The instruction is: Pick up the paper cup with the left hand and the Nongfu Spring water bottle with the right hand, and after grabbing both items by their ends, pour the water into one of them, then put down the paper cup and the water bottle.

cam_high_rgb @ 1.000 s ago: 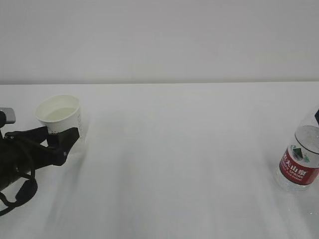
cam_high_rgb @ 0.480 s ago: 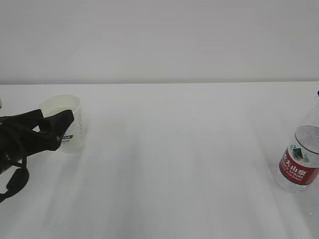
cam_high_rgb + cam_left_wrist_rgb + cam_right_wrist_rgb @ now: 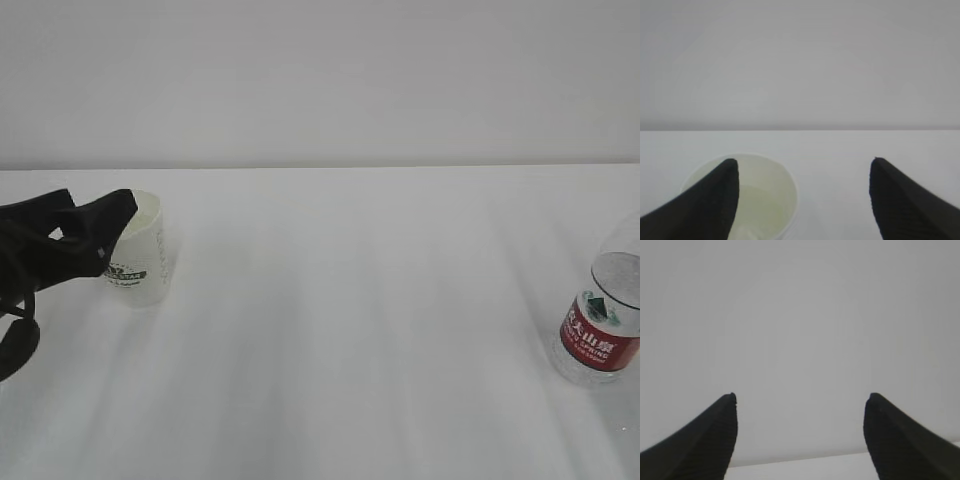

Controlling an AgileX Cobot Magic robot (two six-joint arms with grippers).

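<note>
White tabletop (image 3: 340,330) and a plain pale wall are recorded in the exterior view. The paper cup (image 3: 143,262) is seen standing upright on the left, its logo facing the camera. The left hand (image 3: 88,232) is raised compared with a second ago, when its jaws bracketed the cup wall; now only its tip overlaps the cup's rim from the left. The Nongfu Spring water bottle (image 3: 603,325) is noted standing upright at the far right edge, unmoved, partly cut off by the frame. No right hand is visible here.

Left wrist view: the left hand (image 3: 802,172) is seen with jaws wide apart, nothing clamped. The paper cup (image 3: 762,200) lies below and left of centre, the water (image 3: 765,202) pale yellowish inside it.

Right wrist view: the right hand (image 3: 800,410) is seen with jaws spread apart and empty, facing only wall.

Judgement: pouring is done, both items are set down, and the arm is being withdrawn; the task is taken as nearly complete.
</note>
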